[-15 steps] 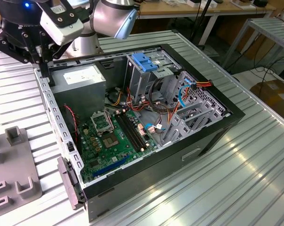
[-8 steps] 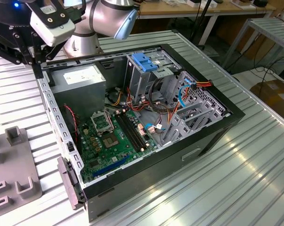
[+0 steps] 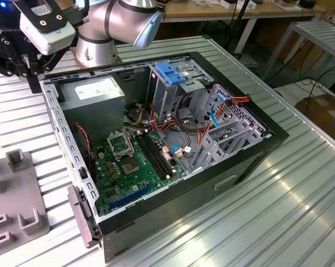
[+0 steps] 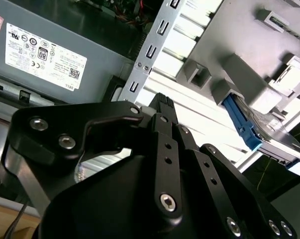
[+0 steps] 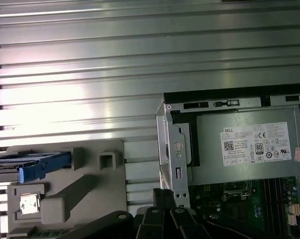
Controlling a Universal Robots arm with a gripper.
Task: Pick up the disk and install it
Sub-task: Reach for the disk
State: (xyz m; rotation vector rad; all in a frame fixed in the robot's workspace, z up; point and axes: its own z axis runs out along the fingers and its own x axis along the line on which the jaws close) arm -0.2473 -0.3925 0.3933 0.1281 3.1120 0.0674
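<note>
Black metal, the gripper (image 4: 162,102) hung with its fingers drawn together on nothing, over the corner rail of the open computer case (image 3: 234,167), just by the grey power supply (image 5: 244,149). From that spot both wrist views took in the case and the holder beside it, so this looked like a survey pose, not a grasp.

The disk (image 5: 40,166) had not been picked up. It sat on edge in a slot of the grey holder (image 5: 75,189), one blue rail facing outward, apart from the gripper and untouched. Standing it there probably kept its flat faces free for a clean pinch.

Inside the case the blue-topped drive cage (image 3: 170,72) stood beyond the motherboard (image 3: 134,161), among loose cables, likely where the disk belonged.

Case and holder rested on a ribbed aluminium table (image 3: 267,222) that glared under the lights. Behind it stood a wooden bench (image 3: 223,11) and, at the exterior view's right, a cardboard box (image 3: 323,108).
</note>
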